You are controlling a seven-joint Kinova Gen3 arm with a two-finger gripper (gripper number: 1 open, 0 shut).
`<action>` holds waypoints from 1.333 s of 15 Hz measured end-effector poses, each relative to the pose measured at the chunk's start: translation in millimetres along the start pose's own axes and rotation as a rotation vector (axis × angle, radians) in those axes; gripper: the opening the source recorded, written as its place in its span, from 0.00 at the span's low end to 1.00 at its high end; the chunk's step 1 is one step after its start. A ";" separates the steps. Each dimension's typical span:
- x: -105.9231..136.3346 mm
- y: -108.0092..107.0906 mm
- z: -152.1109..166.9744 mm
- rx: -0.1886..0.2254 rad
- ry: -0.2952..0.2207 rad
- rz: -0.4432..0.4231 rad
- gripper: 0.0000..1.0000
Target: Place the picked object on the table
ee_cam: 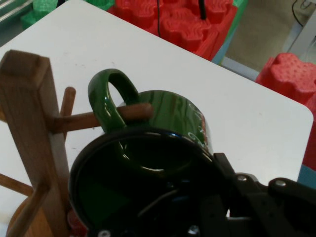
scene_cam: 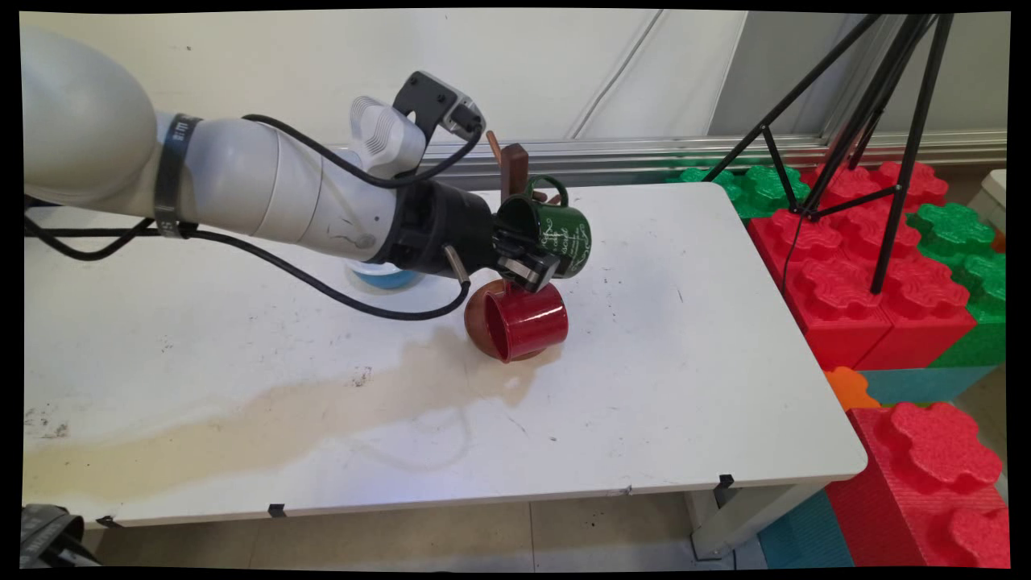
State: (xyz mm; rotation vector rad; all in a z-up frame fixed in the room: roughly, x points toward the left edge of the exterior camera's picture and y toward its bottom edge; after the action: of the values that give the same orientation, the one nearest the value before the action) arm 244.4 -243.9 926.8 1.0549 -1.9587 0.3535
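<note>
My gripper [scene_cam: 527, 259] is shut on the rim of a dark green mug [scene_cam: 564, 234] with white lettering, held on its side above the table. In the hand view the green mug [ee_cam: 168, 113] fills the centre, its mouth toward the camera. One finger [ee_cam: 228, 173] lies outside the wall and the other is inside. The mug's handle [ee_cam: 111, 96] is looped over a peg [ee_cam: 136, 112] of the wooden mug tree [ee_cam: 29, 128]. The tree's post [scene_cam: 514, 167] rises behind the gripper. A red mug [scene_cam: 527, 321] hangs on its side from the tree above its round base [scene_cam: 477, 322], right below the gripper.
A blue and white object [scene_cam: 387, 279] sits on the table [scene_cam: 685, 387], partly hidden under the arm. Black cables hang from the arm. Large red and green blocks [scene_cam: 870, 274] and a black tripod [scene_cam: 894, 145] stand to the right. A brownish stain crosses the table's left.
</note>
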 end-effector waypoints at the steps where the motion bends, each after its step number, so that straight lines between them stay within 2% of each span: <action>1: 0.5 1.9 -1.4 -0.002 0.001 0.002 0.00; 13: 10.2 29.6 -17.4 -0.064 0.025 0.071 0.00; 17: 3.8 41.3 -26.6 -0.113 -0.020 0.099 0.00; 20: -3.2 47.6 -38.0 -0.135 -0.092 0.144 0.00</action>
State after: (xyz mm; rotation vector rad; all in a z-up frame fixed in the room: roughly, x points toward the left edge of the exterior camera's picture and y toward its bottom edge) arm 229.0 -191.2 953.5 0.8606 -2.1156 0.2504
